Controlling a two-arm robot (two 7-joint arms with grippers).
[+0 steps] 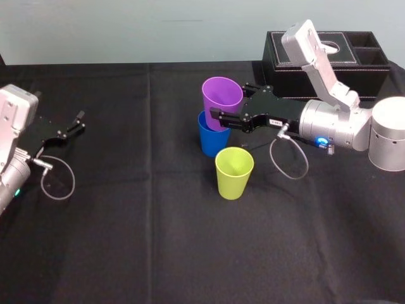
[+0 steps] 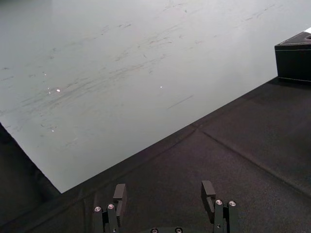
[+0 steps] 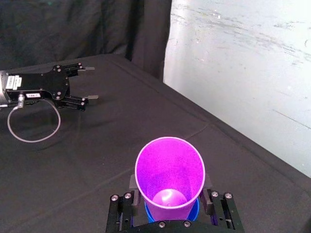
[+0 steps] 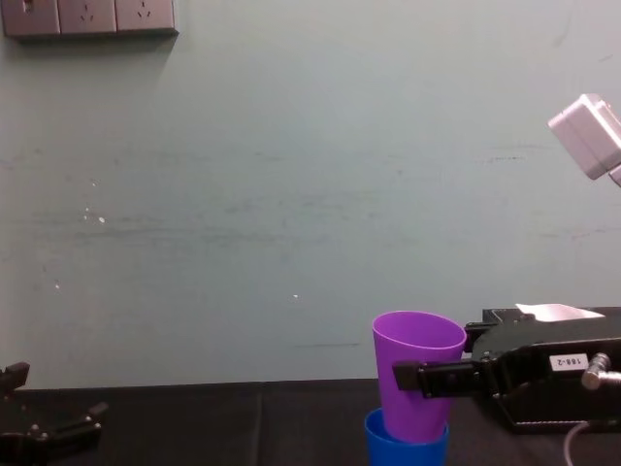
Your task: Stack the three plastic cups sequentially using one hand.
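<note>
My right gripper is shut on the purple cup, one long black finger on each side of it. The purple cup's base sits tilted inside the blue cup, which stands on the black cloth mid-table. In the right wrist view the purple cup stands between the fingers, with the blue rim showing beneath. From the chest view the purple cup rises out of the blue cup. The yellow-green cup stands upright just in front, apart from both. My left gripper rests open at the far left.
A black leather tissue box stands at the back right, behind my right arm. The black cloth table has free room in front and to the left. A pale wall backs the table's far edge.
</note>
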